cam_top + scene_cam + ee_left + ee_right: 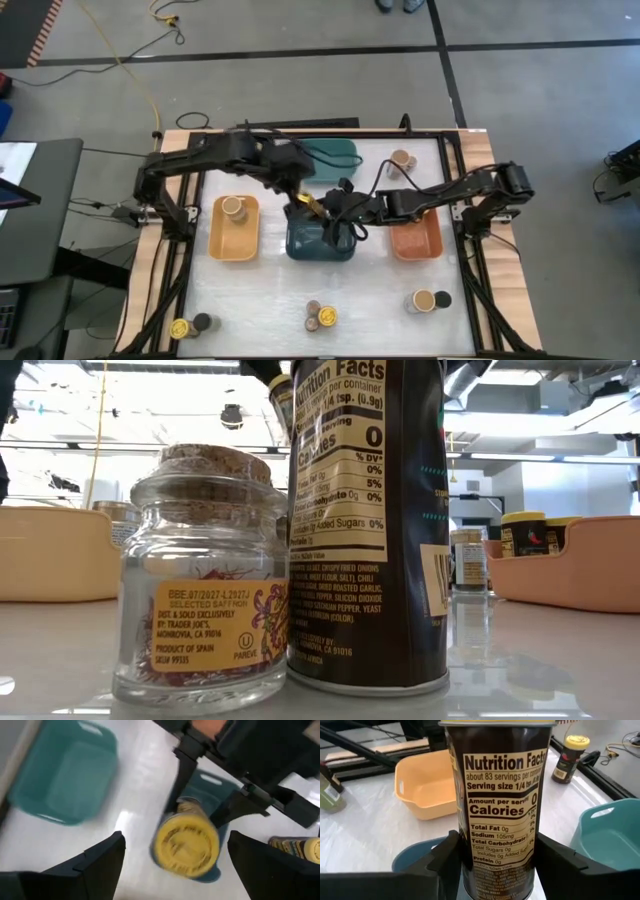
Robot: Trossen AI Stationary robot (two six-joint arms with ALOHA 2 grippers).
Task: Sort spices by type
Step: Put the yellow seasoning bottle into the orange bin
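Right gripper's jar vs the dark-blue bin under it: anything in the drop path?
Nothing visible. The right gripper holds the yellow-lidded jar tilted just over the dark-blue bin. The left gripper stands open above the lid, not under the jar.

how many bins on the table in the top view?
4. Yellow bin left of centre, dark-blue bin in the middle, orange bin to its right, teal bin behind the middle one. The arms cover part of the middle; nothing more shows there.
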